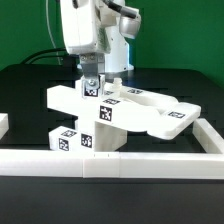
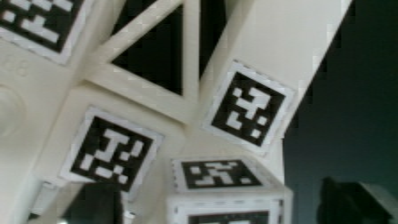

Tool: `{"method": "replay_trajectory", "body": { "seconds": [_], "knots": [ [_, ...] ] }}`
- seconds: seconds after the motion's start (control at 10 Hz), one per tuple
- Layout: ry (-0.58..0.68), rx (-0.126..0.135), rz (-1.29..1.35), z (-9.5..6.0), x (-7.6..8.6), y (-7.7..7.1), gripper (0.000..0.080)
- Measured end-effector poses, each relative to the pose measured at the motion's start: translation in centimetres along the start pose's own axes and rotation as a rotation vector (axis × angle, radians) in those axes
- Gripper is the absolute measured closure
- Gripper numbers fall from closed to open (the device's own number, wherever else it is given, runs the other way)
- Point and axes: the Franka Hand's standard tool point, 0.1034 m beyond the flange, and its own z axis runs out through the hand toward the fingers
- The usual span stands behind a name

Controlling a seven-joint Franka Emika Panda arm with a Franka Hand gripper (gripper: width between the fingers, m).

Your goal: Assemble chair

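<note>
Chair [image 1: 120,118] parts sit joined in a white cluster on the black table [image 1: 25,95], just behind the long white border rail [image 1: 110,163] that runs along the near edge. Blocky legs stand at the front of the cluster, against the rail, each with a black-and-white tag [image 1: 86,141] facing the camera. Across their tops lies a flat bar reaching toward the exterior view's left, and a rounded seat plate [image 1: 165,118] spreads toward the exterior view's right, one tag on its upper face near the right end.

Above the cluster hangs the gripper [image 1: 91,84] — it points straight down over the flat bar, close to a small tagged block on the assembly's top. Its fingers are low, at or just over the top of the chair; whether they touch anything cannot be told at this size. How wide the jaws stand cannot be told either, and nothing can be seen held between them.

From the wrist view the chair [image 2: 178,120] fills nearly everything — white plastic faces very close, blurred, carrying several tags, with a dark opening crossed by a slanted white strut. Two dark fingertips can be made out there.
</note>
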Motion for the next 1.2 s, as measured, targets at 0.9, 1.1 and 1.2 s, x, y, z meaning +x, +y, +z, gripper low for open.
{"method": "replay_trajectory", "body": {
  "seconds": [0.9, 1.1, 1.2],
  "knots": [
    [0.038, -0.06, -1.019, -0.28, -0.06, -0.63, 0.015],
    [0.052, -0.088, -1.231, -0.3, -0.06, -0.65, 0.015],
    [0.055, -0.099, -1.377, -0.29, -0.03, -0.66, 0.015]
  ]
}}
